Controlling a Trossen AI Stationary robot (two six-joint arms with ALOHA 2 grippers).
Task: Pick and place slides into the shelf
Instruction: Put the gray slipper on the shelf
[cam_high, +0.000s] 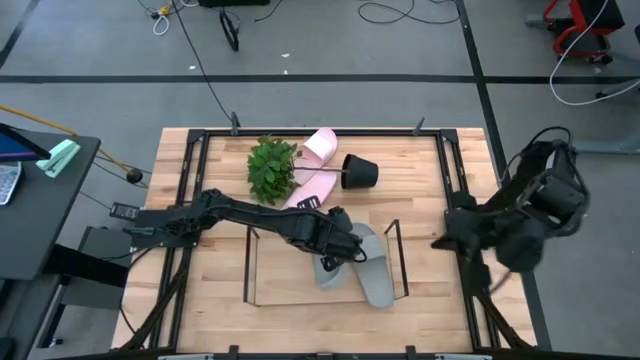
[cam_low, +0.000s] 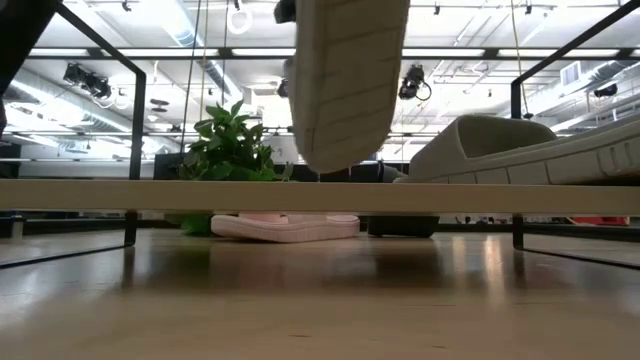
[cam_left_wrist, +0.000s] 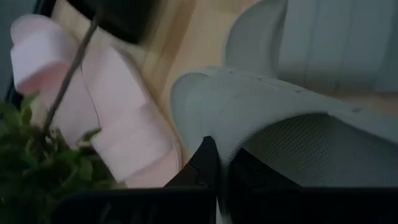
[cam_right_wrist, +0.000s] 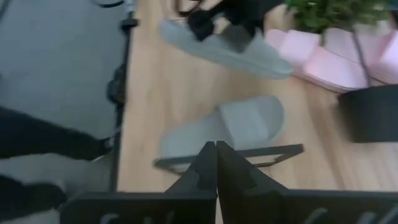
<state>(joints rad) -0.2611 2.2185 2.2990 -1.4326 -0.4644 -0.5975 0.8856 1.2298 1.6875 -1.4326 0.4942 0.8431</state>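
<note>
My left gripper (cam_high: 345, 245) is over the middle of the table, shut on a grey-green slide (cam_high: 333, 266), which shows sole-first in the low view (cam_low: 345, 80). The second grey-green slide (cam_high: 376, 272) lies on the black wire shelf (cam_high: 249, 262), resting on its wooden board. Two light pink slides (cam_high: 320, 146) (cam_high: 304, 192) lie on the table beyond the shelf, by the plant. My right gripper (cam_right_wrist: 216, 149) is moving, shut, near the table's right edge, touching nothing. My left gripper pinches the grey-green slide between its two fingers by the edge of the wide strap (cam_left_wrist: 311, 146). The fingers come from above and the table's left. The slide is lifted clear and hangs steeply tilted, its ribbed sole (cam_low: 345, 90) towards the near edge.
A green plant (cam_high: 272, 168) and a tipped black pot (cam_high: 358, 172) lie beyond the shelf, next to the pink slides. Black metal rails (cam_high: 190, 180) run along the table's sides. Bare wood shows inside the shelf's left half.
</note>
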